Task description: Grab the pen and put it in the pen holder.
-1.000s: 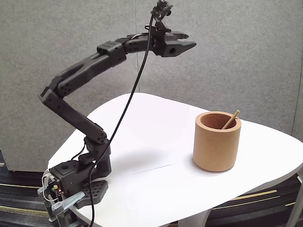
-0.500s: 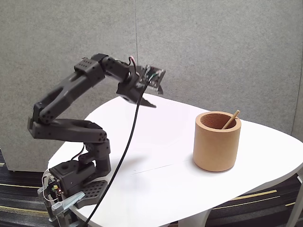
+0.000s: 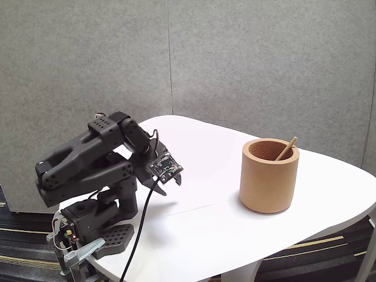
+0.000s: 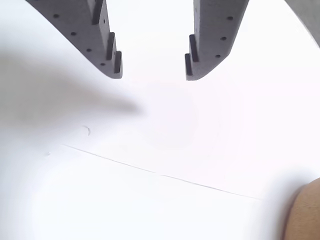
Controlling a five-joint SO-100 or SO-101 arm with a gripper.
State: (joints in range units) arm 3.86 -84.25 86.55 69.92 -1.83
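The pen holder (image 3: 269,175), a thick tan cork-like cup, stands on the white table (image 3: 217,235) toward the right in the fixed view; its edge shows at the lower right corner of the wrist view (image 4: 305,212). The pen (image 3: 286,148), a thin light-brown stick, leans inside the cup with its tip poking above the rim. My gripper (image 3: 167,182) is folded down low near the arm's base, well left of the cup, pointing at the table. In the wrist view the gripper (image 4: 152,72) is open with nothing between its dark fingers.
The black arm base (image 3: 94,226) is clamped at the table's left front corner, with a black cable (image 3: 138,235) hanging past it. A grey partition wall (image 3: 235,64) stands behind. A thin seam line (image 4: 160,174) crosses the tabletop.
The arm has folded back and down from a raised, extended pose to a low tucked pose by its base. The pen stays leaning in the cup.
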